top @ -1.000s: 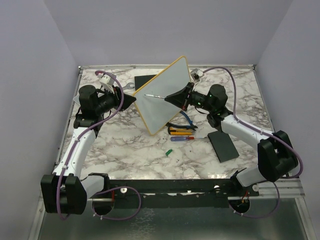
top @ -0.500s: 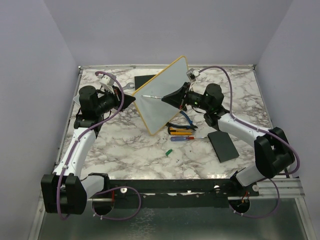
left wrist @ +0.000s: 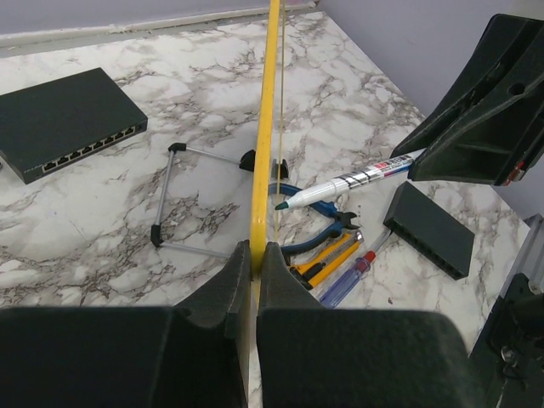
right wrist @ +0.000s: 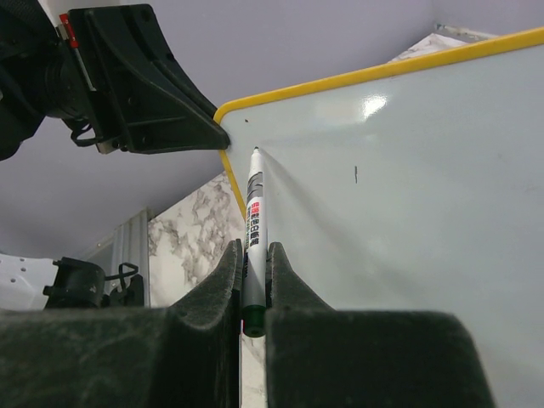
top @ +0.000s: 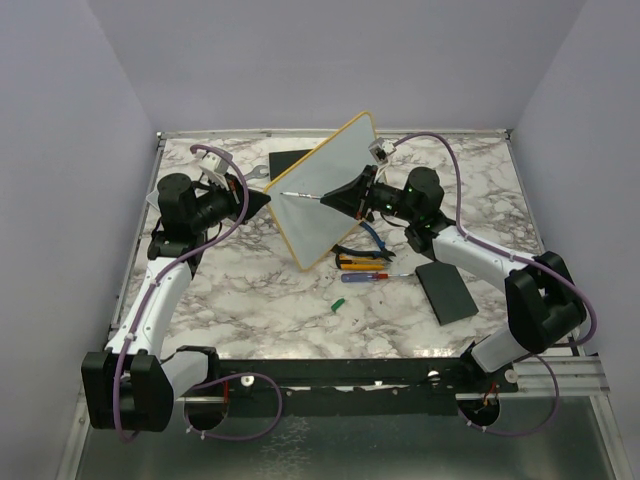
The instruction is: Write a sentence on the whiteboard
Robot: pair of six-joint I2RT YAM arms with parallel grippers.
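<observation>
Since a second ago, your right claw, pinching the marker, slid left across the whiteboard, which stood on edge at the far middle of the worktop. Your left claw clamped shut on its left edge.

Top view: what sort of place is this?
Likely a robot lab test cell: marble-pattern table boxed in by plain lilac walls, left arm and right arm bolted at its near edge.
</observation>
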